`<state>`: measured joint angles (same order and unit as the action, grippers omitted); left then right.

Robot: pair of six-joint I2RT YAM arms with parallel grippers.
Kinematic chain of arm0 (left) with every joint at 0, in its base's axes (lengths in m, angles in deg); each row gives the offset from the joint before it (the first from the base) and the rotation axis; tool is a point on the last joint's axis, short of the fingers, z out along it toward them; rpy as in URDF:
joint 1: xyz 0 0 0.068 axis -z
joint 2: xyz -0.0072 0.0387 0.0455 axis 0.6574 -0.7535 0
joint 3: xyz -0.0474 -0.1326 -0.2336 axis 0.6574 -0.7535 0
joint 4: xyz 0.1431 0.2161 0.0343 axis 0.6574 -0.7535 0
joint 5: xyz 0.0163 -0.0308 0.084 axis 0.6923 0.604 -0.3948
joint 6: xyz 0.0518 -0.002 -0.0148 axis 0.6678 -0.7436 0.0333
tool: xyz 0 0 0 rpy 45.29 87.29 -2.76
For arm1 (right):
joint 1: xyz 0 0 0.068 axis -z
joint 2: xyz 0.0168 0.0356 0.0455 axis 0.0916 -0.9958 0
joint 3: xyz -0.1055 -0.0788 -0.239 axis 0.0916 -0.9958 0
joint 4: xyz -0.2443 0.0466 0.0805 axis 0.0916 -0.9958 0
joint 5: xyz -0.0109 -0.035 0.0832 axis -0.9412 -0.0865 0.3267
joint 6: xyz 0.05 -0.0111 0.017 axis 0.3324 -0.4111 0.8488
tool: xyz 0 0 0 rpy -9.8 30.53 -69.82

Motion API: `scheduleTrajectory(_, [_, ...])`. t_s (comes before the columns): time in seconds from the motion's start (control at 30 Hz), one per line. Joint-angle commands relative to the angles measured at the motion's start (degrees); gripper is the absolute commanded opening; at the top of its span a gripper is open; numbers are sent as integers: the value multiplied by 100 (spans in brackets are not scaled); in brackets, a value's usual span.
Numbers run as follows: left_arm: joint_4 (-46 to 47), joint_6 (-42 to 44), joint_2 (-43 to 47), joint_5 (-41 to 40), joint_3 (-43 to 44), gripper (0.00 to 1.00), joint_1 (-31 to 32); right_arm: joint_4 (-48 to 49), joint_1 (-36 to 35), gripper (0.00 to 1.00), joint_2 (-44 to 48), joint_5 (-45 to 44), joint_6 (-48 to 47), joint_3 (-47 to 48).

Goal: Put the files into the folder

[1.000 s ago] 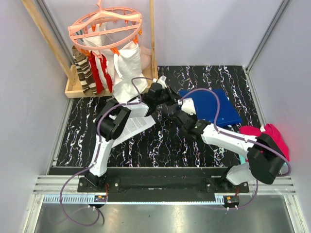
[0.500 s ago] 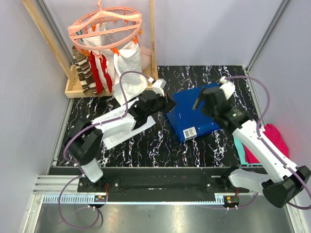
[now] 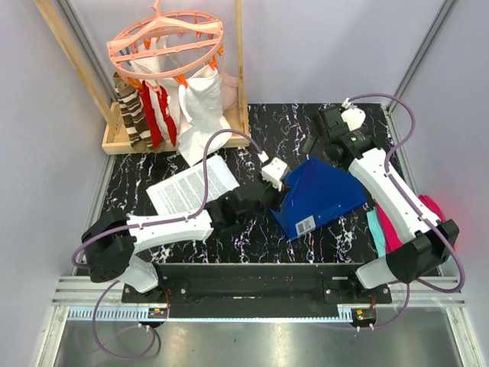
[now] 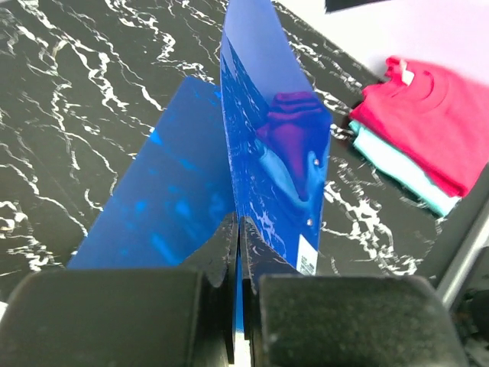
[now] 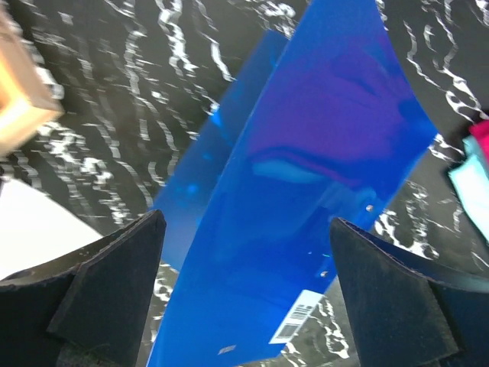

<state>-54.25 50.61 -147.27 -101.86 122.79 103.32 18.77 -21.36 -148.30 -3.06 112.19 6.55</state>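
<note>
The blue folder (image 3: 321, 195) lies right of the table's middle with its cover half lifted. My left gripper (image 3: 283, 200) is shut on the left edge of that cover (image 4: 271, 145), holding it upright above the lower leaf (image 4: 164, 218). A white barcode label (image 5: 300, 316) sits at the cover's corner. My right gripper (image 3: 315, 147) hovers open over the folder's far end, and its fingers (image 5: 114, 287) are wide apart with nothing between them. The files (image 3: 192, 188), white sheets with dense print, lie flat on the table left of the folder, untouched.
A wooden rack (image 3: 122, 138) at the back left holds a pink hanger (image 3: 164, 38), striped cloths and a white cloth bag (image 3: 202, 107). Folded magenta cloth (image 3: 428, 218) over teal cloth lies at the right edge, also seen as magenta cloth (image 4: 428, 122). Metal frame posts stand around the table.
My left gripper took hold of the folder's cover, raising it. My right gripper opened and pulled back to the far side. The folder has slid nearer and turned.
</note>
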Motion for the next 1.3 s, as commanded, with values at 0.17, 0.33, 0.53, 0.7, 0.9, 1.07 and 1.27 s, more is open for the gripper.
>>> scheduleTrajectory(0.17, [151, 1006, -235, -1111, 149, 0, 633, -70, 121, 86, 93, -540, 163, -592])
scheduleTrajectory(0.33, [274, 1094, -358, -1199, 114, 0, 739, 229, 200, 82, 119, -294, 216, -813])
scheduleTrajectory(0.53, [336, 1270, -367, -1436, 78, 0, 845, 291, 253, 67, 137, -337, 347, -1076])
scheduleTrajectory(0.7, [327, 1165, -183, -1384, 34, 0, 854, 616, 288, 27, 278, -373, 418, -1401])
scheduleTrajectory(0.9, [-243, 735, 11, -1349, 184, 35, 854, 1282, 279, 0, 550, -224, -266, -1569])
scheduleTrajectory(1.07, [-534, 418, 555, -1024, 79, 67, 845, 2522, 279, 0, 1252, 1180, -2164, -1990])
scheduleTrajectory(1.27, [-955, -4, 1750, -541, -150, 90, 599, 3569, 288, 0, 2000, 2550, -3202, -2465])
